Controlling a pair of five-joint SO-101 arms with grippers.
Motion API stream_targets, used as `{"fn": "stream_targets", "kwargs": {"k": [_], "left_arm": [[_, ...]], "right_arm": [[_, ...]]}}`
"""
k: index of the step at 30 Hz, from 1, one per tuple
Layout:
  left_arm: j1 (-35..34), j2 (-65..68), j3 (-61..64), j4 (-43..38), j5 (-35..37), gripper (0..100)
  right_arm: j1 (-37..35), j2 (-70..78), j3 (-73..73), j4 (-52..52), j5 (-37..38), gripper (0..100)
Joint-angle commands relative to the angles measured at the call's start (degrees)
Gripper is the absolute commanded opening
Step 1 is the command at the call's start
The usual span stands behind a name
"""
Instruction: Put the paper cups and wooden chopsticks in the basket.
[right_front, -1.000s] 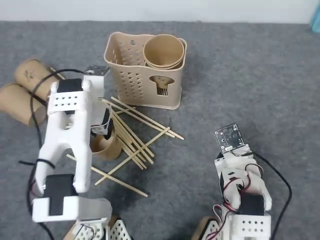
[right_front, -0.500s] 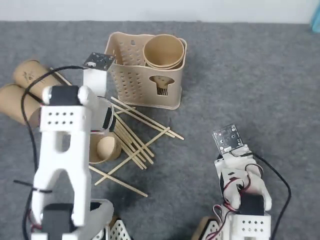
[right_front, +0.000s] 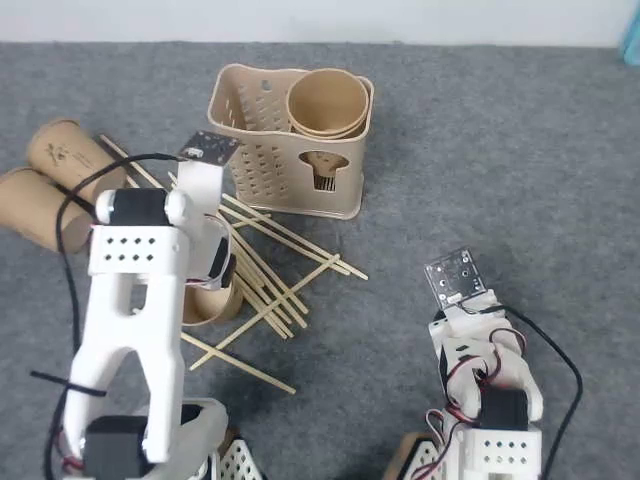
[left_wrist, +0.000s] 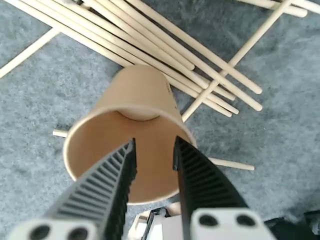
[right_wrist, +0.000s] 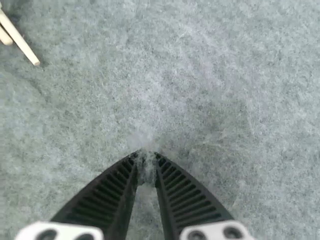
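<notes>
Over the last second, pulled the left claw (left_wrist: 154, 142) up and away from the loose cup (left_wrist: 142, 100), then brought it back down toward the cup's open mouth. Now hanging right at the rim, jaws spread a little, pinching nothing.

Left the loose cup lying on its side on the grey mat (right_front: 500, 150), resting across some of the scattered chopsticks (right_front: 265, 280), near the front of the basket (right_front: 250, 150). Barely shifted from its spot of 1 second ago. So no pickup yet; reads as a second try at lining up, not as progress.

In the basket already: at least 1 stored cup (right_front: 327, 100), upright. Off to the far side of the left arm, well apart from the basket: 2 spare cups (right_front: 60, 150), both on their sides. Every chopstick in sight on the mat.

Kept the right claw (right_wrist: 145, 156) parked low over bare mat, tips pressed together on nothing, unmoved across all 3 overhead pictures.

Probably needed next: slip 1 jaw inside the rim, close on the cup wall, lift, carry to the basket. Risk of crushing or rolling the light cup.
</notes>
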Motion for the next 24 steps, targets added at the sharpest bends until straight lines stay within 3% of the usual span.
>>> {"fn": "stream_targets", "kwargs": {"k": [1, 14, 20, 24], "left_arm": [[-0.09, -2.29, -1.54, 0.88, -1.32, 12], [0.70, -2.29, -4.53, -1.05, -1.58, 12], [7.82, -2.29, -4.26, -0.79, -1.49, 12], [8.62, -2.29, -4.18, -1.23, -1.67, 12]], "right_arm": [[0.66, -0.66, -0.35, 0.48, 1.93, 0.8], [0.75, -0.75, -0.26, 0.48, 2.37, 0.8], [0.75, -0.75, -0.09, 0.48, 2.37, 0.8], [0.75, -0.75, -0.09, 0.48, 2.37, 0.8]]}}
